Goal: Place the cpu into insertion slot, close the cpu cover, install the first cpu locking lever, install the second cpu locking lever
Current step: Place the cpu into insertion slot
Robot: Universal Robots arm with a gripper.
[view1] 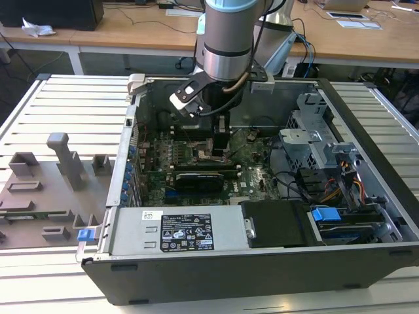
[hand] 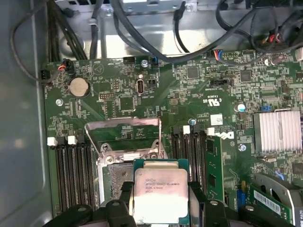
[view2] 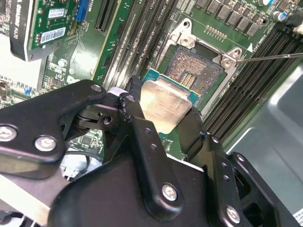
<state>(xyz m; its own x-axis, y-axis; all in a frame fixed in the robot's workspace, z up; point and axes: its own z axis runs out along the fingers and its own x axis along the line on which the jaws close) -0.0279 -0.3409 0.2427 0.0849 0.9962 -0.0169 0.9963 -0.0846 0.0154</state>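
Observation:
My gripper (view2: 163, 116) is shut on the cpu (view2: 166, 105), a flat silver-beige chip with a greenish rim, pinched by its two opposite edges between the black fingers (view2: 134, 109). In the first wrist view the cpu (hand: 160, 195) hangs over one edge of the insertion slot (hand: 117, 174), partly overlapping it and not seated. The slot's bed of contacts (view2: 196, 66) lies bare. The cpu cover (hand: 124, 124) stands swung up and open behind the slot. A thin lever rod (view2: 272, 56) sticks out beside the socket. In the exterior view the gripper (view1: 221, 145) reaches down into the open computer case above the motherboard.
Long black memory slots (hand: 71, 175) flank the socket on both sides. An upright card (hand: 215, 165) and a finned heatsink (hand: 277, 131) stand nearby, with cables (hand: 142, 38) along the case wall. A power supply (view1: 177, 230) and drive cage (view1: 321, 140) fill the case; a grey fixture tray (view1: 46, 190) lies at the exterior view's left.

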